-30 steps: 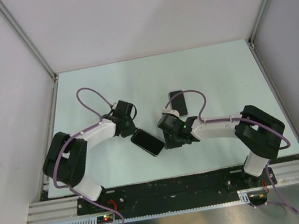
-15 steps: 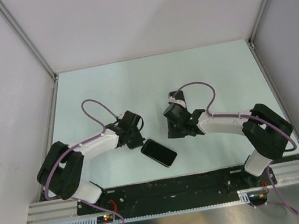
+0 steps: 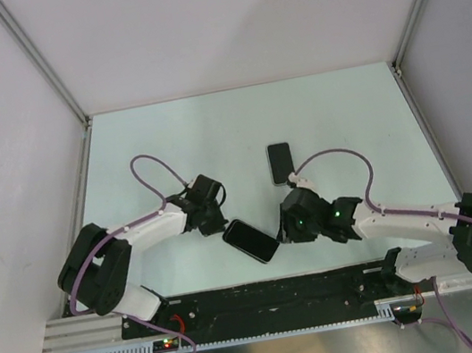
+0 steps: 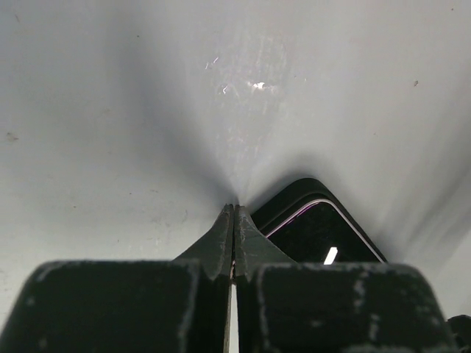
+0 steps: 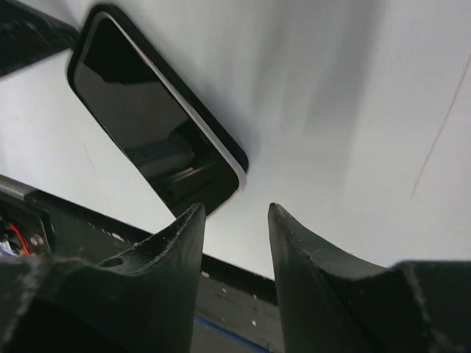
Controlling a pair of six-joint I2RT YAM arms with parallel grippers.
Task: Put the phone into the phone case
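A phone (image 3: 250,240) with a glossy black screen and a thin pale rim lies diagonally near the table's front. In the wrist views a black band, seemingly the phone case (image 4: 291,193), runs round the corner of the phone (image 4: 324,239). My left gripper (image 3: 218,226) is shut, and its tips (image 4: 233,208) rest on the table beside that corner. My right gripper (image 3: 287,232) stands open just right of the phone (image 5: 147,125). Nothing sits between the right fingertips (image 5: 234,209).
A second dark flat rectangle (image 3: 281,163) lies farther back at mid-table; I cannot tell whether it is a phone or a case. The table's dark front rail (image 5: 243,290) runs just below the right fingers. White walls enclose the table.
The right arm swung from beside the far rectangle to the front, right of the phone, and its jaws widened. The phone slid slightly toward the front right. The left gripper stayed shut.
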